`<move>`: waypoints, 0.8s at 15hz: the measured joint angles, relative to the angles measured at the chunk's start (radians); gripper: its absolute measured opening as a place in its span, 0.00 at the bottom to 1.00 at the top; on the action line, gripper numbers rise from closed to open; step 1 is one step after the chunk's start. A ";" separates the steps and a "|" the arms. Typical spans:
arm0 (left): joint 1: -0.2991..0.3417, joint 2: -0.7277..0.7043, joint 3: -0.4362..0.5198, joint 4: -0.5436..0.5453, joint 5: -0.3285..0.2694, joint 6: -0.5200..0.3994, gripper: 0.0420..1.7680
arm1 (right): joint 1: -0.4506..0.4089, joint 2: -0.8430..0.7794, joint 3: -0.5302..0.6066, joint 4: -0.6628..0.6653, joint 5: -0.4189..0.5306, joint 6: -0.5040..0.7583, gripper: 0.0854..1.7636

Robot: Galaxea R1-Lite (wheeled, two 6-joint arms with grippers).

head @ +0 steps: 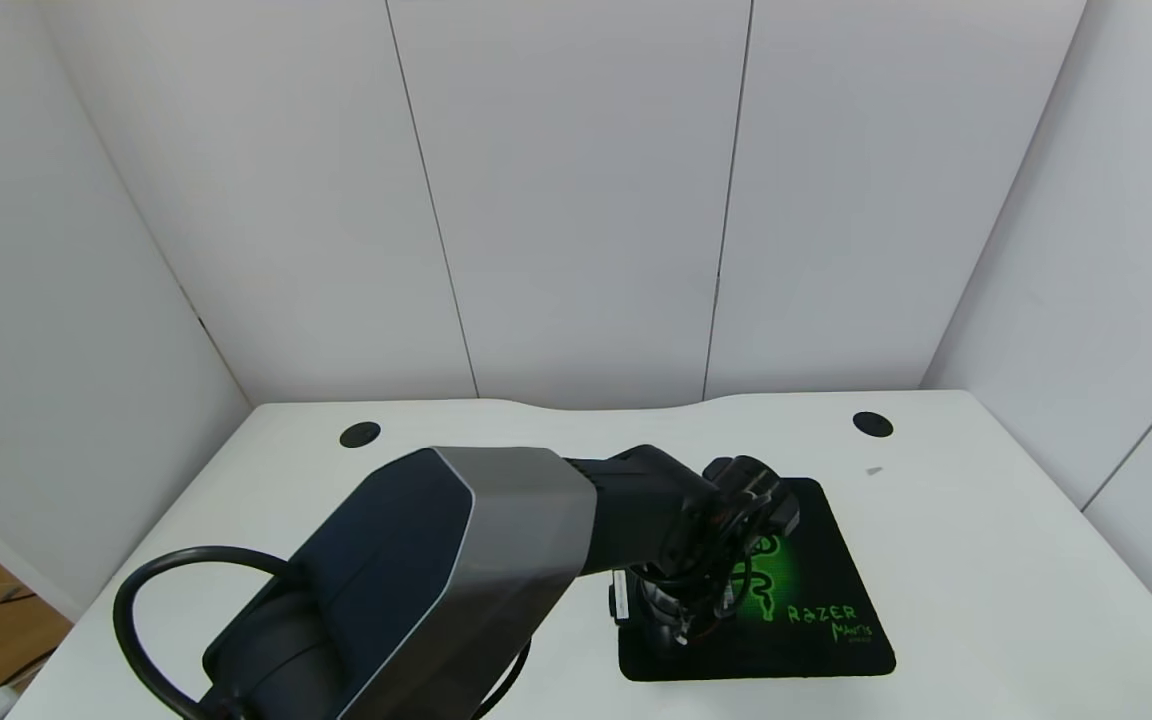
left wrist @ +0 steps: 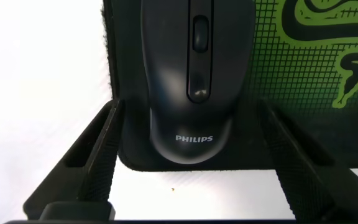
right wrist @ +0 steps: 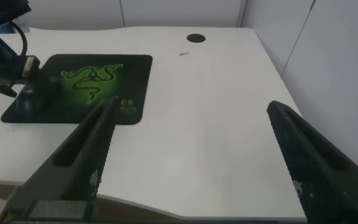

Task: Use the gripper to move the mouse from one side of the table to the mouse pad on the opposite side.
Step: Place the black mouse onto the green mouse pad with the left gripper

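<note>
The black mouse (left wrist: 190, 74), with white lettering on its back, lies on the mouse pad (left wrist: 278, 68) near one of its corners. My left gripper (left wrist: 190, 107) is open around the mouse, with a gap between each finger and the mouse's sides. In the head view the left gripper (head: 684, 590) hangs over the left part of the mouse pad (head: 816, 570) and hides the mouse. The right wrist view shows the mouse (right wrist: 33, 98) on the pad (right wrist: 104, 68) under the left gripper (right wrist: 5, 59). My right gripper (right wrist: 192, 107) is open and empty over the table's front right.
The white table (head: 986, 560) has two round black cable holes (head: 360, 434) (head: 872, 424) near its curved back edge. A small grey speck (head: 873, 470) lies to the right of the pad's back right corner. White walls enclose the table. My left arm covers the table's front left.
</note>
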 joint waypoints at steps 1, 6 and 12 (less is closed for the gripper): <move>0.000 -0.001 0.000 0.000 0.000 0.000 0.87 | 0.000 0.000 0.000 0.000 0.000 0.000 0.97; 0.003 -0.009 0.000 0.003 0.001 0.003 0.92 | 0.000 0.000 0.000 0.000 0.000 0.000 0.97; 0.010 -0.040 0.000 0.011 0.003 0.016 0.95 | 0.000 0.000 0.000 0.000 0.000 0.000 0.97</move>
